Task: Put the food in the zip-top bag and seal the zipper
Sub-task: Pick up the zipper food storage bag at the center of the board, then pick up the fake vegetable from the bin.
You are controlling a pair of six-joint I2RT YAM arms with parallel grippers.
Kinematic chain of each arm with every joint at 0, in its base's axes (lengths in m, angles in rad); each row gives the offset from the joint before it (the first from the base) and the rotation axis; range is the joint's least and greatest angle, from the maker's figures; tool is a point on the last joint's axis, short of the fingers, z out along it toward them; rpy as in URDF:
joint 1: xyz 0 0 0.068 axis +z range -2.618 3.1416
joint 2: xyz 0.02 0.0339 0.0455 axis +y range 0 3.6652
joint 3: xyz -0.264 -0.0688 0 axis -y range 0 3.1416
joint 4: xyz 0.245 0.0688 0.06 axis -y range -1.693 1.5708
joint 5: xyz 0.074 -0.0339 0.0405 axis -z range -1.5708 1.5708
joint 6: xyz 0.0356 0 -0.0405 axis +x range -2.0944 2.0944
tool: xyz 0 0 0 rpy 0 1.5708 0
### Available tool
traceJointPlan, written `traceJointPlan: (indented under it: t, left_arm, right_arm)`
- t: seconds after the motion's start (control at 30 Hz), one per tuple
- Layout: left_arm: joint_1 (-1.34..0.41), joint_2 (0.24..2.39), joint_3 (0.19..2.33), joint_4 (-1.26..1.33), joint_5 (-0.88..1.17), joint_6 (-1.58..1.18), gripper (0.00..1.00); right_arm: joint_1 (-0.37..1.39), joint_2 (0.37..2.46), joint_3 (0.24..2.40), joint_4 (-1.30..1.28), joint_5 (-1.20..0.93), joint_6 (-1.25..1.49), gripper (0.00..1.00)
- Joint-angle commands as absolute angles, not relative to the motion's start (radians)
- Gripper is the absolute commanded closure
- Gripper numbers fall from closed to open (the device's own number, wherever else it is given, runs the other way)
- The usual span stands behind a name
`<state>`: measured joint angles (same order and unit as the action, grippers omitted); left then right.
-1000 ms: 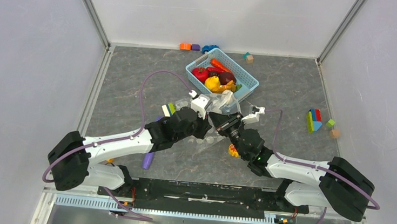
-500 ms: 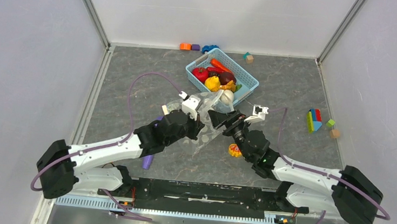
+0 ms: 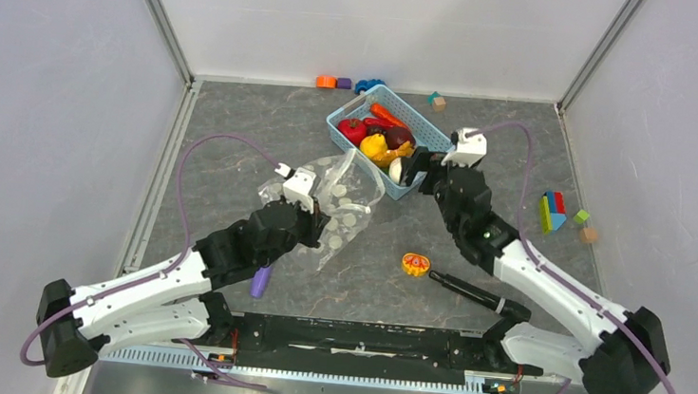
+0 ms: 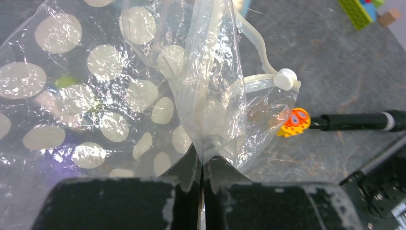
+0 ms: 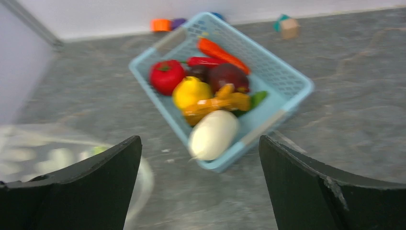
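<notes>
Left jaws: clenched on a fold of the zip-top bag [image 4: 206,96], centre-left of the top view. Right jaws: released, poised just short of the white egg [image 5: 213,135] (the nearest food) in the basket's [image 5: 297,86] near corner, upper centre.

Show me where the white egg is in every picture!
Top external: white egg at the near corner of the light-blue basket, above centre.
Left wrist: not in it.
Right wrist: white egg just below centre, at the basket's near edge.
Shared landmark: the light-blue basket, in the top and right wrist views.
</notes>
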<state>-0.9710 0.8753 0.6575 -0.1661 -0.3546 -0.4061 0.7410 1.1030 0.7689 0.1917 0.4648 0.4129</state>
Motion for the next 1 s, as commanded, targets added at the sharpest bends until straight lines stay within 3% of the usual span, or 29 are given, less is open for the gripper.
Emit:
traceJointPlan:
  t: [0.0,0.2,0.33,0.6,0.97]
  left_arm:
    - [-0.973,0.812,0.667,-0.276,-0.521,-0.463,0.98]
    - [-0.973,0.761,0.654,-0.293,-0.49,-0.416,0.98]
    - [-0.973,0.769,0.655,-0.296,-0.502,-0.408,0.98]
    - [-0.972,0.804,0.67,-0.281,-0.511,-0.407,0.98]
    - [-0.973,0.825,0.66,-0.245,-0.491,-0.396,0.98]
  right_arm:
    - [0.582,1.23,0.888,0.068,0.284,0.271,0.02]
    - [0.509,1.513,1.163,-0.093,0.08,0.183,0.04]
    - [0.509,1.613,1.224,-0.135,0.003,0.177,0.06]
    - [0.528,1.657,1.184,-0.168,0.087,0.166,0.06]
    - [0.594,1.684,1.146,-0.15,0.241,0.164,0.18]
